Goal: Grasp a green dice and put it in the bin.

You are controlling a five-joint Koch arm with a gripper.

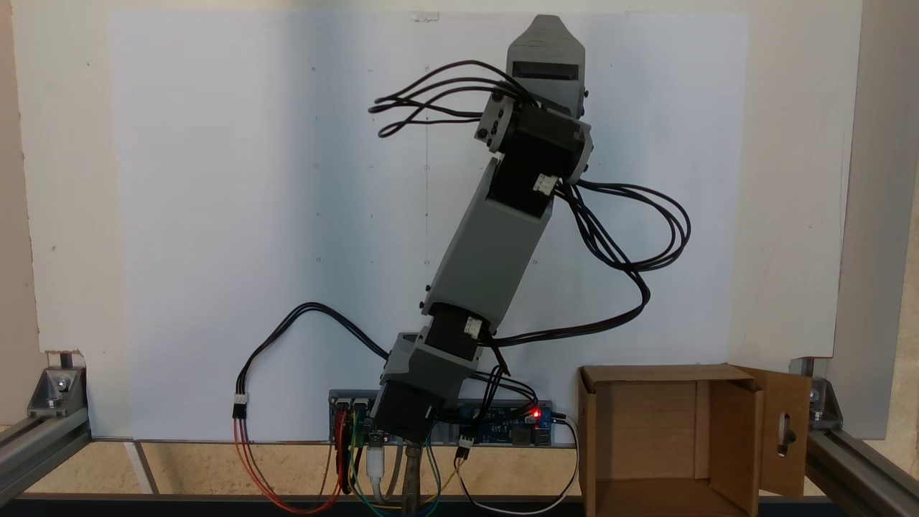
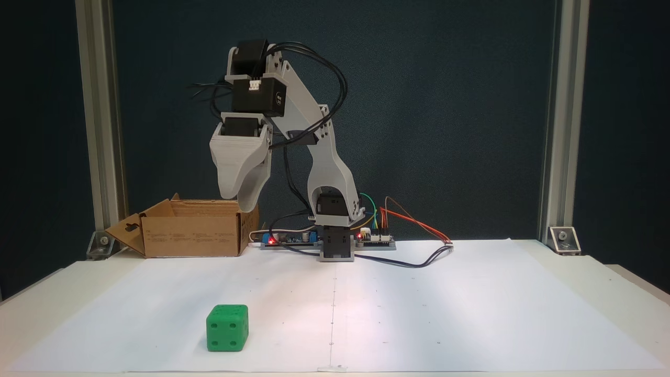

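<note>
- the green dice (image 2: 227, 328) sits on the white paper sheet (image 2: 419, 314) that covers the surface, near the front edge and left of the centre line in the fixed view that faces the arm.
- the pincer (image 2: 242, 196) hangs above the front part of the sheet, tips pointing down, in front of the near right corner of the bin (image 2: 188, 235) as that view shows it; it holds nothing.
- the 2 jaws overlap from this side, so i cannot tell whether the pincer is open or closed.
- key relation: the dice lies below the pincer, almost straight down with only a slight offset to the left in this view. the coming move looks like a reach down.
- the dice is a cube, so it has no long axis; its face with 4 pips points at the camera, edges roughly square to the sheet.
- the bin stands open at the back left, one slotted flap (image 2: 128, 230) folded outward.
</note>
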